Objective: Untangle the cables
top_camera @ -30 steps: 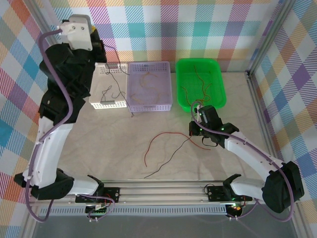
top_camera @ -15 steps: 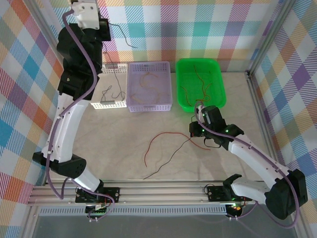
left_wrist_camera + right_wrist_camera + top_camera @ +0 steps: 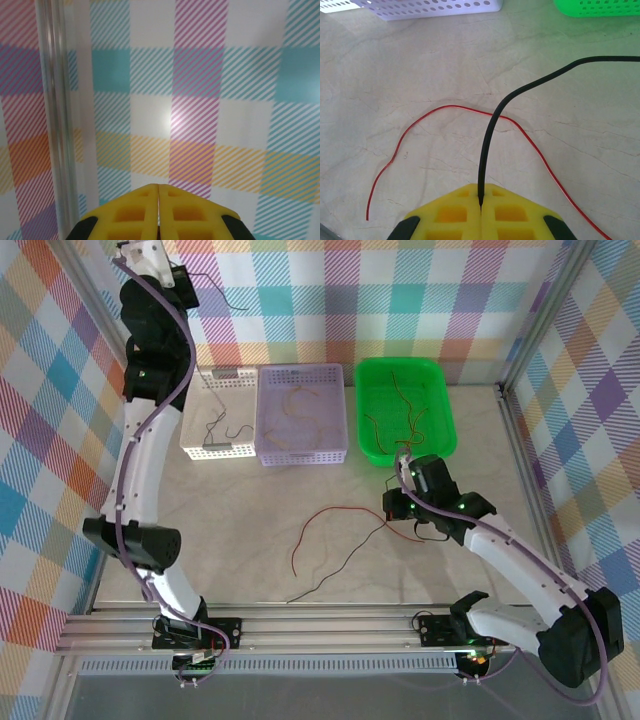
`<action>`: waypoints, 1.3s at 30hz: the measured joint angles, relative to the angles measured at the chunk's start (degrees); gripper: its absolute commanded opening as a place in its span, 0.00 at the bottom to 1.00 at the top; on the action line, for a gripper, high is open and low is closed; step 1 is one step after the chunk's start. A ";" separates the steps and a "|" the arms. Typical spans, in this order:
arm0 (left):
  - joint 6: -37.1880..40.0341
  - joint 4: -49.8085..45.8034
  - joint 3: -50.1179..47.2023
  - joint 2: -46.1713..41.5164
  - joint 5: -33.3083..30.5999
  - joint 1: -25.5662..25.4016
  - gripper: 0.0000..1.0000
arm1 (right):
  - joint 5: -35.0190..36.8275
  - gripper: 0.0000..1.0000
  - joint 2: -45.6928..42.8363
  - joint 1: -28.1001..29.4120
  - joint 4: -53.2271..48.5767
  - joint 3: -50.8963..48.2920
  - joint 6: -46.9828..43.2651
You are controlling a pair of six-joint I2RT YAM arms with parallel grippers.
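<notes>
Closed yellow tool (image 3: 158, 200) before plaid wall (image 3: 225, 100)

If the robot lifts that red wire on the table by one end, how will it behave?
Probably floppy: the red wire lies in loose curves. Likely very light, being so thin. It may snag the black wire crossing it, held in the right gripper.
</notes>
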 measured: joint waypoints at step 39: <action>-24.87 -5.60 -26.36 17.16 8.24 3.63 0.00 | -2.32 0.00 -3.74 1.25 -0.46 -0.17 1.84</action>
